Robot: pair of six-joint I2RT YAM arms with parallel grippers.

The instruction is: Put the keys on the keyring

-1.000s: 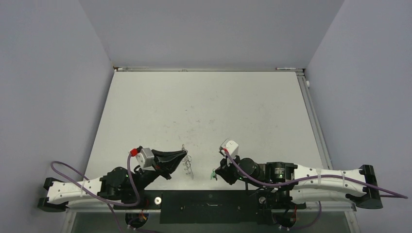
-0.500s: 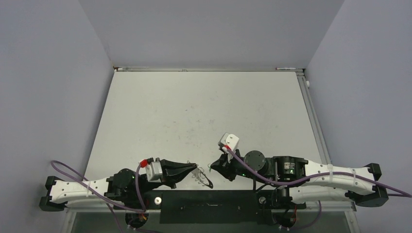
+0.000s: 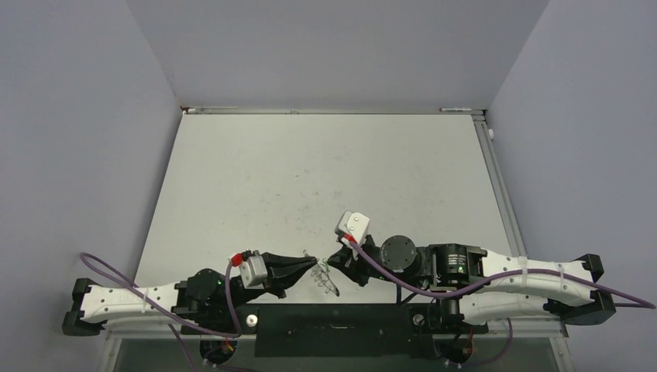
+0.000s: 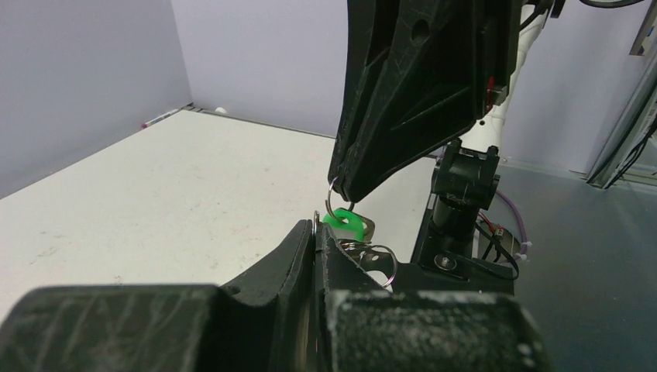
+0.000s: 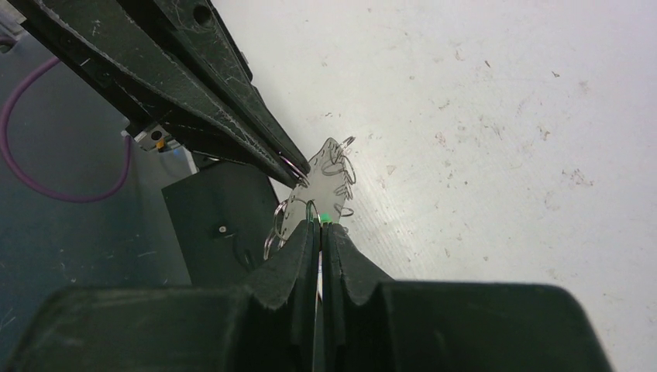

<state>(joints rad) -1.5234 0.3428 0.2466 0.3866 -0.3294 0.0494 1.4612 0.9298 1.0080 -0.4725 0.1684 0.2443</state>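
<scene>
Held edge-on in my left gripper, which is shut on it, the keyring is a flat grey metal piece with small wire loops along its rim. Its loops hang beside the left fingertips in the top view. My right gripper is shut on the keys, a tiny bright green piece that barely shows between its tips. From the left wrist view the green key hangs under the right fingers and touches the keyring. The two grippers meet tip to tip just above the table's near edge.
The white table stretches away behind the grippers, with lilac walls on three sides. A black mounting bar runs along the near edge beneath both arms. Purple cables trail from each wrist.
Both arms have swung inward. The left gripper carried the keyring down and right, the right gripper brought the green key left, and their tips now meet.
</scene>
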